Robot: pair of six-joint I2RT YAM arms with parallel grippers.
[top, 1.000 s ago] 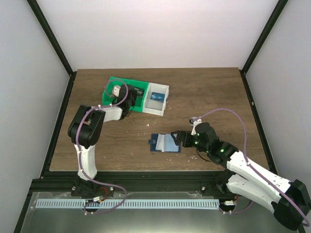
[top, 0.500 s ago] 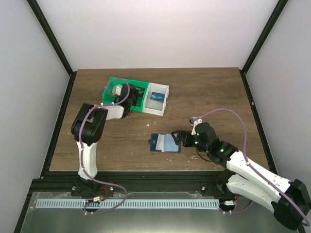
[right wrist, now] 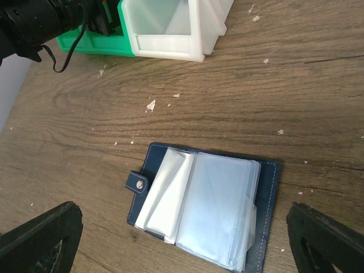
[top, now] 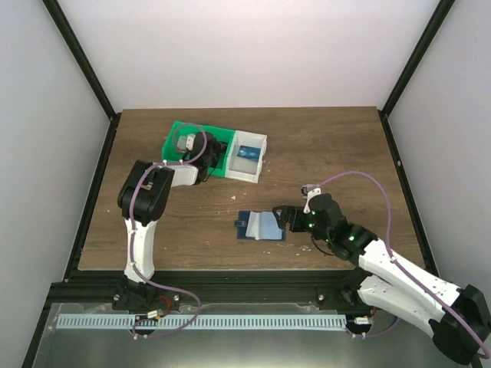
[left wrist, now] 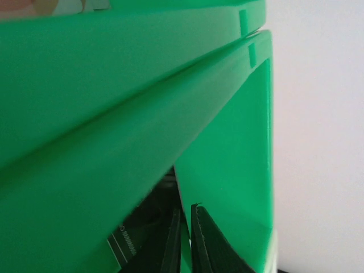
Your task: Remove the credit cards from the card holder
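Observation:
The card holder point(top: 261, 226) lies open on the table, dark navy with clear pocket pages; in the right wrist view point(right wrist: 205, 210) the pages look empty. My right gripper point(top: 282, 218) is open, its jaws wide apart just above the holder's right edge and touching nothing point(right wrist: 182, 250). My left gripper point(top: 217, 157) is inside the green bin point(top: 180, 126). In the left wrist view its fingers point(left wrist: 186, 213) are pressed nearly together against green walls. A blue card shows in the white bin. A pinkish sliver point(left wrist: 28, 4) at the left wrist view's top-left edge is too small to identify.
A white bin point(top: 261, 165) stands against the green bin and holds a blue card point(top: 247, 152); the white bin also shows in the right wrist view point(right wrist: 170, 48). Small white crumbs point(right wrist: 151, 104) lie on the wood. The table's near edge is just below the holder.
My left arm's elbow has shifted up and right, toward the green bin. The right arm and the card holder have hardly moved.

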